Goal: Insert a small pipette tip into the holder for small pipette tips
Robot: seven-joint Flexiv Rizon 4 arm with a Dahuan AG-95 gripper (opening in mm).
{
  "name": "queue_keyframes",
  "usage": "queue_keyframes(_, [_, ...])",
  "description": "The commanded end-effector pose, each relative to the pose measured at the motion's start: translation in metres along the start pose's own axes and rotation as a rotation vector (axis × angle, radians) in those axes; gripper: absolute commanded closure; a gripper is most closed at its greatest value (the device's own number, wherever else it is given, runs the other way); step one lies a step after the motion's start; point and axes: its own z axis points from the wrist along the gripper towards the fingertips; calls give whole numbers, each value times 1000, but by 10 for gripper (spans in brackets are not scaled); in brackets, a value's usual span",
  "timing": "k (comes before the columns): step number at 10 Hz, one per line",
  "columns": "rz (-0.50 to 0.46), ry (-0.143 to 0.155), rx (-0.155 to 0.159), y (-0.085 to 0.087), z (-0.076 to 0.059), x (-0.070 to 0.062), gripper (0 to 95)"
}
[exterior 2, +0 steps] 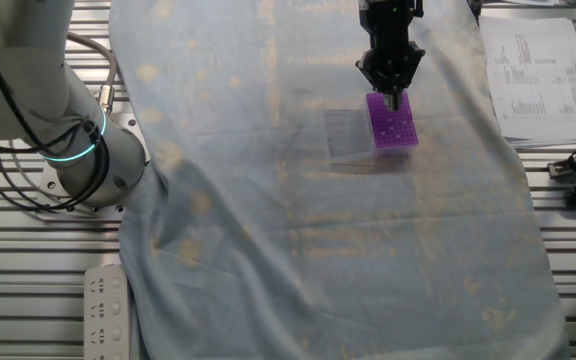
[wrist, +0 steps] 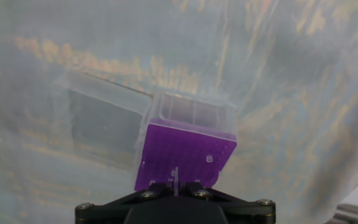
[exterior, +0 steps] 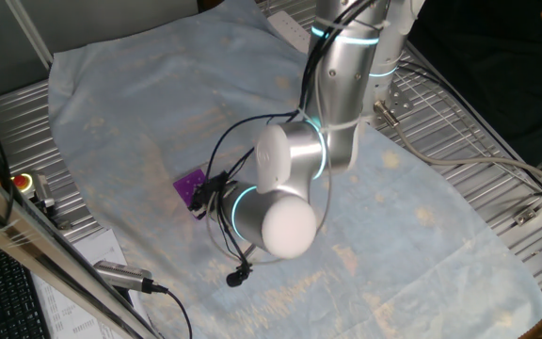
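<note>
The tip [wrist: 174, 176] shows in the hand view as a thin pale sliver standing up from between the jaws, its point over the near rows of the holder [wrist: 188, 154]. The jaws are clamped on the tip, pinching it upright so that it can go straight down into a hole; whether its point has entered one cannot be told. Several pale tips seem already seated in the holder.

The holder is a purple block with a grid of tiny holes, set in a clear box whose lid [wrist: 101, 127] lies folded open flat to one side, probably to leave the grid free from above. In the other fixed view the holder [exterior 2: 392, 127] sits on the cloth [exterior 2: 298, 220] well short of the worktop's far edge, with the gripper [exterior 2: 392, 97] directly over its far end. In the first fixed view only a corner of the holder [exterior: 191, 185] shows past the arm [exterior: 290, 188], left of the picture's centre.

The blue-grey cloth covers most of the worktop [exterior 2: 28, 300], perhaps to protect the slatted metal. Papers [exterior 2: 533, 70] lie at the far right corner.
</note>
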Motion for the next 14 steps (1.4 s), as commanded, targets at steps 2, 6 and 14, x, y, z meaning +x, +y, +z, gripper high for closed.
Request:
queue_keyframes(2, [64,44,-24,0,1,0,950])
queue_keyframes(6, [88,63,-37,0,2,-1,950])
queue_keyframes(14, [114,90,-44,0,8,-3,950])
